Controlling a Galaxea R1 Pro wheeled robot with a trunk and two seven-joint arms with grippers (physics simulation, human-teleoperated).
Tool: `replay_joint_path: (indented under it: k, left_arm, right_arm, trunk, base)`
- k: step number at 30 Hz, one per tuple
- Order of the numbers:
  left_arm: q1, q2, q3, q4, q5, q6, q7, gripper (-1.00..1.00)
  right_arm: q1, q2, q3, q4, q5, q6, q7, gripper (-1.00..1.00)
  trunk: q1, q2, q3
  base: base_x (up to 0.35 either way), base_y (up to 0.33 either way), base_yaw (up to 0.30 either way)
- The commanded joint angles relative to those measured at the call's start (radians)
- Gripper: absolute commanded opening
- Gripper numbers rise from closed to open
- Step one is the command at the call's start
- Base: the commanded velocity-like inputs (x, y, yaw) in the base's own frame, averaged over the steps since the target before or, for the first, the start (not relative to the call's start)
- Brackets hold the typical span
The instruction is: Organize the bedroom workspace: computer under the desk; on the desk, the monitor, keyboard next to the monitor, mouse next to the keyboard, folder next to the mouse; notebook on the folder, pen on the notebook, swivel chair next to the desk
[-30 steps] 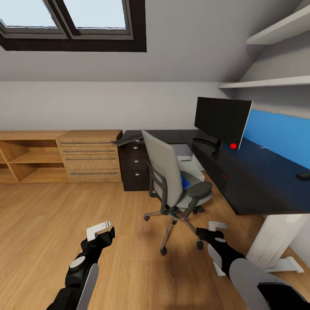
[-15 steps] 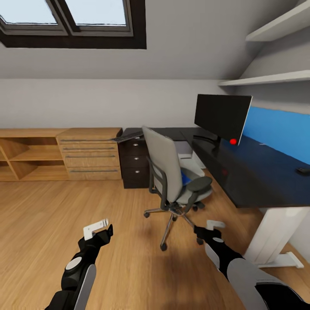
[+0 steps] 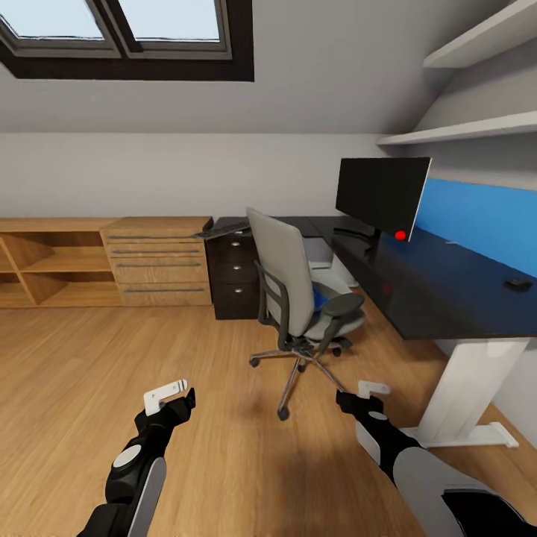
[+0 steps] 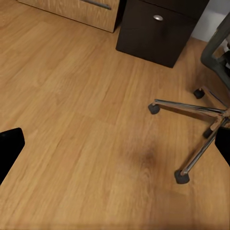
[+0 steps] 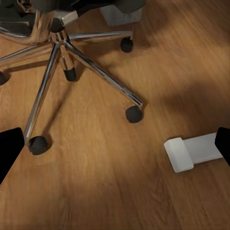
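Note:
The grey swivel chair (image 3: 292, 294) stands on the floor beside the black desk (image 3: 440, 291), its back toward me. The blue folder (image 3: 321, 300) lies on its seat. The monitor (image 3: 381, 195) stands on the desk, and the small mouse (image 3: 517, 284) lies near the desk's right end. The keyboard (image 3: 222, 230) rests tilted at the desk's far left corner. The light-grey computer (image 3: 322, 259) sits under the desk behind the chair. My left gripper (image 3: 168, 394) and right gripper (image 3: 371, 389) hang open and empty over the floor, short of the chair's base (image 5: 62, 52). The notebook and pen are out of view.
A light-wood chest of drawers (image 3: 156, 261) and open shelving (image 3: 48, 261) line the back wall. The dark drawer unit (image 4: 158, 28) stands beside them. The desk's white foot (image 5: 191, 152) lies near my right gripper. Wall shelves (image 3: 477, 127) hang above the desk.
The whole view has shifted slightly upward in the picture. Both arms hold the same pose, with grippers open.

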Motion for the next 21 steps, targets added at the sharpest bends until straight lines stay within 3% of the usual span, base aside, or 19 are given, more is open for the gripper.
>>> replay_joint_path:
  k: [1, 21]
  left_arm:
    - [-0.001, 0.000, 0.000, -0.001, 0.010, 0.004, 0.006, 1.00]
    - [-0.001, 0.000, 0.002, -0.002, 0.010, 0.004, 0.006, 1.00]
  right_arm:
    - [-0.001, 0.000, 0.000, 0.001, -0.010, -0.007, -0.001, 1.00]
    - [-0.001, -0.003, -0.001, 0.003, -0.009, -0.027, -0.001, 1.00]
  trunk:
    - [0.004, -0.008, -0.004]
    - [0.080, -0.148, -0.067]
  base:
    - [-0.015, 0.000, 0.000]
    - [-0.001, 0.000, 0.000]
